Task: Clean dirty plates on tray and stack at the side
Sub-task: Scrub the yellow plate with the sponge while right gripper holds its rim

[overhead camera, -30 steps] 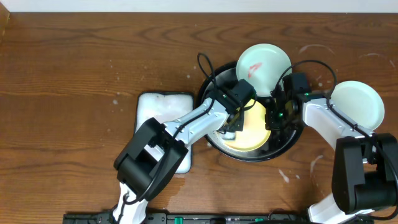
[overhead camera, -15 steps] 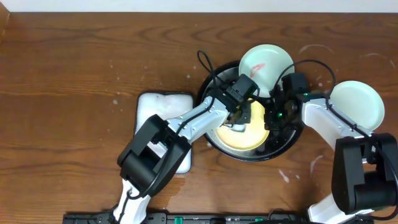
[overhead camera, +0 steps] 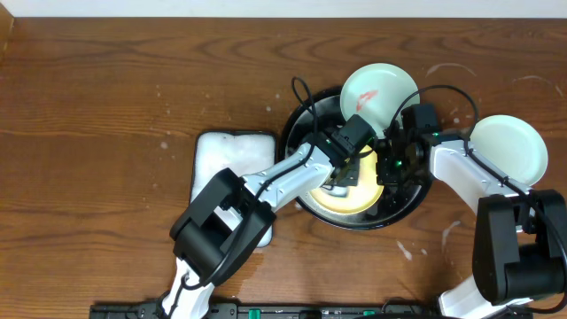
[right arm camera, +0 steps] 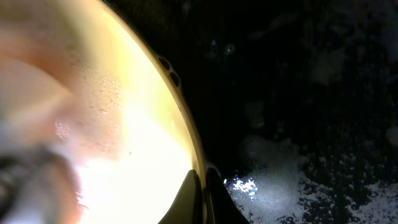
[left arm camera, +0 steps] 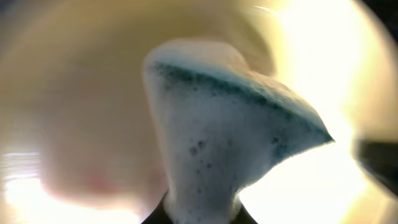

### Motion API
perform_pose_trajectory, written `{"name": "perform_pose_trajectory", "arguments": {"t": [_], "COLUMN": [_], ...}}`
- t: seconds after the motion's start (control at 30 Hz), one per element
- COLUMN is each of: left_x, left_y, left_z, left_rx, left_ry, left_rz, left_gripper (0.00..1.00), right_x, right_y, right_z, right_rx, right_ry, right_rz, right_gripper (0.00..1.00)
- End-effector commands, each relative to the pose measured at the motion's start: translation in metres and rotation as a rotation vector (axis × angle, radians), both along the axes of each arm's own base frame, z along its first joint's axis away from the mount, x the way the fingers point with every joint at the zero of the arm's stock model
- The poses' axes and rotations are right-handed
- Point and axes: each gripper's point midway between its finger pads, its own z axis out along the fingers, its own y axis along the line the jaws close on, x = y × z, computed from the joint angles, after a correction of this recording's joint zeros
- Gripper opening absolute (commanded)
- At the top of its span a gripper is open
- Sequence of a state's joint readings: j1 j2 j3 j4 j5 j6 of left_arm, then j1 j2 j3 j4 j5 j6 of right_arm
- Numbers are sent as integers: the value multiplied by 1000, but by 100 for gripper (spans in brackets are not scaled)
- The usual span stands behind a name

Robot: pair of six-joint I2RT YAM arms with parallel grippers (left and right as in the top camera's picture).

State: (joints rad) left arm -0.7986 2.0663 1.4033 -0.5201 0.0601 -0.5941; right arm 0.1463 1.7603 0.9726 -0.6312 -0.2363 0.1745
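Left tool [overhead camera: 344, 170]: foamy sponge [left arm camera: 230, 143] pinched, pressed on yellow plate [overhead camera: 354, 198].
Right tool [right arm camera: 200, 186]: plate rim pinched, inside black tray [right arm camera: 298, 93].

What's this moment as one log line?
left gripper: shut on sponge | sponge: on yellow plate | right gripper: shut on yellow plate

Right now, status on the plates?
Left gripper shut on sponge, on yellow plate. Right gripper shut on its rim. Smeared mint plate uncleaned, at tray rim.
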Motion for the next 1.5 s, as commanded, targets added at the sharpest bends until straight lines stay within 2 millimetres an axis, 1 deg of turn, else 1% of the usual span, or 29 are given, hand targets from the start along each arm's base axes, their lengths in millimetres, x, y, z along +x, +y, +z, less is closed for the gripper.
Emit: {"name": "perform_pose_trajectory", "arguments": {"t": [0.0,0.07,0.17,0.27,0.37,0.4,0.53,0.6,0.63,0.67,0.73,0.8,0.9,0.97,1.07,1.17,1.27,1.37,1.47], "left_x": [40,54,61,55,44,43,52,57,59,59,57,49,33,16,-5,-26,-46,-53,-48], "left_y": [73,79,74,73,63,59,48,40,27,19,-2,-17,-27,-31,-33,-38,-35,-28,-34], "left_z": [-4,5,9,5,-5,-7,-10,-9,-7,-6,-3,-3,-7,-10,-14,-13,-15,-18,-15], "left_rx": [401,468,472,455,382,358,294,254,191,149,35,-65,-142,-181,-213,-257,-262,-233,-257], "left_ry": [-248,-328,-364,-332,-265,-260,-312,-338,-344,-342,-320,-263,-160,-67,47,157,254,288,262], "left_rz": [8,-14,-58,-66,-75,-79,-66,-60,-68,-76,-91,-61,-46,-48,-47,-79,-91,-84,-90], "left_gripper": [8,8,8,8,8,8,8,8,8,8,8,8,8,8,8,8,7,8,9], "right_x": [-6,-6,-6,-6,-6,-6,-6,-6,-6,-6,-6,-6,-6,-6,-5,-4,-4,-4,-4], "right_y": [-4,-4,-4,-4,-4,-4,-4,-4,-4,-4,-4,-4,-4,-4,-4,-4,-4,-4,-4], "right_z": [-8,-8,-8,-8,-8,-8,-8,-8,-8,-8,-8,-8,-8,-8,-8,-8,-8,-8,-8], "right_rx": [-36,-36,-36,-36,-36,-36,-36,-36,-36,-36,-36,-36,-37,-37,-36,-36,-36,-36,-36], "right_ry": [20,20,19,19,19,19,19,18,18,18,18,18,17,17,13,12,12,12,11], "right_rz": [24,24,24,25,25,24,25,28,28,28,28,29,35,35,35,34,34,34,34], "right_gripper": [1,1,1,1,1,1,1,1,1,1,1,1,1,1,1,1,1,1,1]}}
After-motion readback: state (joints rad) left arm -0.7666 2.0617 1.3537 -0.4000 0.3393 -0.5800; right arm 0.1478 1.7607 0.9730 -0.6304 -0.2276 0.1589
